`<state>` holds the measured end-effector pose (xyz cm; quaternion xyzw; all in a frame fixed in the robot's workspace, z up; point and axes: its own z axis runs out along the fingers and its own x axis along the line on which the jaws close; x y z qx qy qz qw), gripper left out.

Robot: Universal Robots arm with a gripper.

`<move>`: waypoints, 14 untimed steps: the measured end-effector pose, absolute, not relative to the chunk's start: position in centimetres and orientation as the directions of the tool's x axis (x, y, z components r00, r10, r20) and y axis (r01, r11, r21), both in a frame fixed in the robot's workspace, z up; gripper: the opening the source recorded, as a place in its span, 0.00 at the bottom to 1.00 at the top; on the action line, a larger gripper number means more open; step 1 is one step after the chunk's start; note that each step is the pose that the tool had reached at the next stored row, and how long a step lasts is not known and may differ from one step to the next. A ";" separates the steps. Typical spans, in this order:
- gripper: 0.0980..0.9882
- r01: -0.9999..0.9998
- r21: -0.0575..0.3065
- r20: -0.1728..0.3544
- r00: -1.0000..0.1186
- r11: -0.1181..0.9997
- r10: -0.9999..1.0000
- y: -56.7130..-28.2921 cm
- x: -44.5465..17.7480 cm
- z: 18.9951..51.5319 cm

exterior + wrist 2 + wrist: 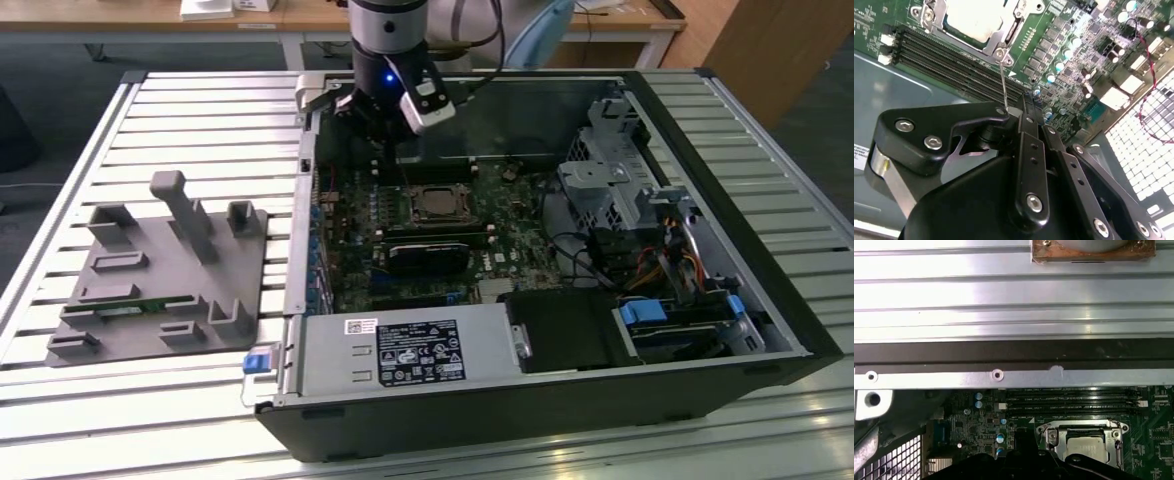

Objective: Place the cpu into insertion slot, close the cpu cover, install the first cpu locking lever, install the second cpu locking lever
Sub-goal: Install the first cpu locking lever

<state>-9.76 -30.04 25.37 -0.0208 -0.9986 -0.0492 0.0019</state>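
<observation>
In the exterior view an open computer case (pixel 781 310) lies on a slatted metal surface (pixel 200 110). The slot (pixel 458 213) sits on the green board inside the case. The cpu (pixel 434 203) lies flat in the slot, its pale top showing. The arm (pixel 387 30) comes down over the case's far wall, and the gripper (pixel 387 162) hangs just beyond the slot, on its far side. A long black card (pixel 427 255) lies just on the slot's near side, and a silver power supply (pixel 400 352) sits further that way at the case's near wall. A grey fixture plate (pixel 147 300) rests on the surface well apart from the slot, towards the exterior view's left.

In the second wrist view the cpu (pixel 974 17) is seated in the slot, with the cover (pixel 996 42) lying down around its edges. A thin wire lever (pixel 1003 82) rises from the corner of the slot to the tip of the gripper (pixel 1016 111). The fingers (pixel 1026 130) are drawn together there, and seem only to touch the lever's free end. Black memory slots (pixel 954 62) run just beside the slot, between it and the gripper.

In the first wrist view the cpu (pixel 1085 446) again lies in the slot under the cover (pixel 1054 432). The dark tip of the gripper (pixel 1021 452) is near the slot's corner. The memory slots (pixel 1069 402) lie beside the slot, with the case's silver wall (pixel 1004 375) beyond them.
</observation>
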 end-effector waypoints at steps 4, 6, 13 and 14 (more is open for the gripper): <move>0.01 0.042 0.098 0.006 -0.999 0.994 0.041 -30.0 -9.4 25.4; 0.01 0.042 0.098 0.006 -0.999 0.994 0.041 -30.0 -8.9 25.4; 0.01 0.042 0.098 0.007 -0.999 0.994 0.041 -29.9 -6.9 25.4; 0.01 0.042 0.098 0.006 -0.999 0.994 0.041 -29.9 -6.9 25.3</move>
